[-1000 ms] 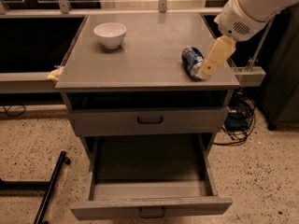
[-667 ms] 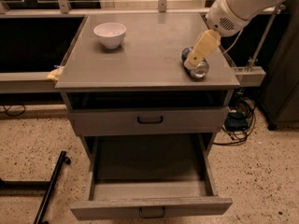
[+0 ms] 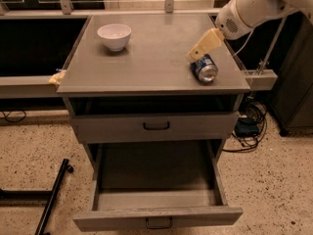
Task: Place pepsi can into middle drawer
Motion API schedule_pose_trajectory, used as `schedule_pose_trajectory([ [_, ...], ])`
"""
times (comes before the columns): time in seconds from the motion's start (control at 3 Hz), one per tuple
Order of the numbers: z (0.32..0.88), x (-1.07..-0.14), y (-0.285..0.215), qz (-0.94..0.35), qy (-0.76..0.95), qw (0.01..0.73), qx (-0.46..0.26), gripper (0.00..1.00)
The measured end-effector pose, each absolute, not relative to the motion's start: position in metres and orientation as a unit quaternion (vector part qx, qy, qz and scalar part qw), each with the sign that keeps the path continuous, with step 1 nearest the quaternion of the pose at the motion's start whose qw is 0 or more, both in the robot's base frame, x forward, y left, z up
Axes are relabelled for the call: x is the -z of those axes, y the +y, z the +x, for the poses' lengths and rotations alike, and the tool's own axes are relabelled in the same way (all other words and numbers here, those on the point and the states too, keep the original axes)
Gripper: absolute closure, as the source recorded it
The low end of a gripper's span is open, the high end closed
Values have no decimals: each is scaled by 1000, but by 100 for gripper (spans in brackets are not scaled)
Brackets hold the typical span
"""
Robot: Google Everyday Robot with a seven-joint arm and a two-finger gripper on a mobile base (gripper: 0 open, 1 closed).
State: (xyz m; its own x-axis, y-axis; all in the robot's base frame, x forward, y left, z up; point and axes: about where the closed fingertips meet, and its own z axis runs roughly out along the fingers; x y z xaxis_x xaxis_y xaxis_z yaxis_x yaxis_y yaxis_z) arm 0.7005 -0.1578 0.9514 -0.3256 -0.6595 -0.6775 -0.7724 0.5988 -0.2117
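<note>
The blue pepsi can (image 3: pixel 205 68) lies on its side on the grey cabinet top, near the right front edge, silver end toward me. My gripper (image 3: pixel 195 54) hangs just above the can's far left end, its cream fingers pointing down-left from the white arm at the upper right. The can is not held. The middle drawer (image 3: pixel 156 217), the lowest one, is pulled wide open below, with a small dark loop handle on its front. The like-handled drawer above it (image 3: pixel 156 127) is closed.
A white bowl (image 3: pixel 114 35) stands on the cabinet top (image 3: pixel 146 67) at the back left. A yellowish object (image 3: pixel 57 77) sits at the left edge on a side rail. Black cables (image 3: pixel 249 126) lie on the floor at the right. A black bar (image 3: pixel 54 195) lies on the floor at lower left.
My gripper has swung left from the can's right side to above its far left end. The can has rolled or turned slightly, its silver end now toward the front.
</note>
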Motion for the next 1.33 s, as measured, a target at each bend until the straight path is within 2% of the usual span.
schedule_pose_trajectory([
  [0.67, 713, -925, -181, -367, 846, 379, -76, 0],
  [1.33, 727, -887, -175, -371, 853, 361, -72, 0],
])
